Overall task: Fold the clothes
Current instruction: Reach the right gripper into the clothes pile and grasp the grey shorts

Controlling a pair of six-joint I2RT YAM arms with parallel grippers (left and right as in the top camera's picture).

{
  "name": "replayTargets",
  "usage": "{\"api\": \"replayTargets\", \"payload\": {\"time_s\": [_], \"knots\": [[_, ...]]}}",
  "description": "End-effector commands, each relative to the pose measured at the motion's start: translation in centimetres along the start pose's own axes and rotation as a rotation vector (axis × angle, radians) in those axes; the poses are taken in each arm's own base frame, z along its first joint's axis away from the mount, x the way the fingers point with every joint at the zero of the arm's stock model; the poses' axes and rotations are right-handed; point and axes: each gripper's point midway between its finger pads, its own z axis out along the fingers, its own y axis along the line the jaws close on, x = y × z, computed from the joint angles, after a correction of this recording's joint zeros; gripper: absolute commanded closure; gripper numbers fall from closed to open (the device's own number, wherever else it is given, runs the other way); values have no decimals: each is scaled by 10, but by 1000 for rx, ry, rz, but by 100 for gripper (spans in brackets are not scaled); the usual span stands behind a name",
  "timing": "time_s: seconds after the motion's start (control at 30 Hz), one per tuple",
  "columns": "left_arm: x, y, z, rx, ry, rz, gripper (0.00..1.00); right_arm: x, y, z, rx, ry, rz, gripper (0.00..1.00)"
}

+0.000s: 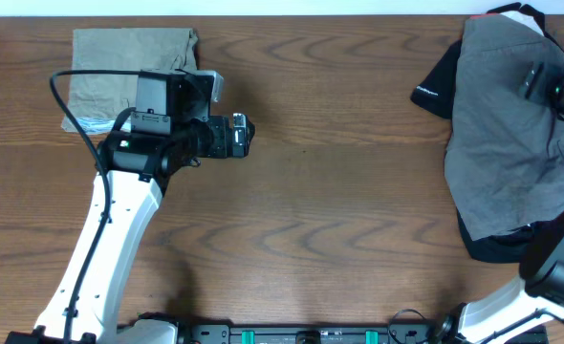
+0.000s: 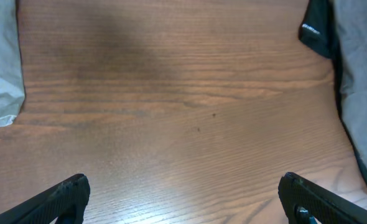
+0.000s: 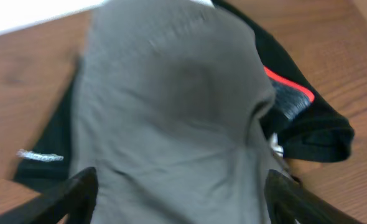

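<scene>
Grey shorts (image 1: 507,143) lie crumpled at the right edge of the desk (image 1: 339,220), draped over a black top (image 1: 435,91) whose small white print is too blurred to read. Right claw (image 3: 180,180) is spread wide above them, grasping nothing. Left claw (image 2: 183,186), released, hovers beside folded khaki shorts (image 1: 134,67), far left.

This looks like a robotics lab workstation. A plain wood-grain table (image 1: 339,220) spreads ahead of the left gripper (image 1: 244,135). Behind it, the white left arm (image 1: 119,220) runs back to a black mounting rail (image 1: 301,335) with green fittings at the table's edge.
</scene>
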Motion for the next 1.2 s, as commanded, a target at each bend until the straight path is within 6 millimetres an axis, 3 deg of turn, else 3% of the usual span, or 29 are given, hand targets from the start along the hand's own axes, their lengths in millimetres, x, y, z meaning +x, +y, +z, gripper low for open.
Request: {"api": "replayTargets", "payload": {"time_s": [0.0,0.17,0.27,0.43,0.6,0.73,0.83,1.03,1.17], "knots": [[-3,5,1,-35,4,14,2,5,-34,14,72,16,18,26],[2,8,9,-39,34,4,2,4,-71,16,118,-7,80,23],[3,9,12,-40,40,2,2,4,-84,16,122,-15,100,22],[3,10,14,-41,44,1,2,19,-83,37,55,21,120,50],[3,10,14,-41,44,1,2,46,-75,66,8,98,130,63],[3,10,14,-41,43,1,2,58,-69,76,-30,129,138,65],[2,10,14,-40,40,2,2,57,-66,77,-47,127,139,84],[1,10,14,-40,36,3,2,22,-45,52,-152,37,149,99],[-3,9,13,-37,19,8,2,-23,7,-1,-358,-88,87,99]]}}
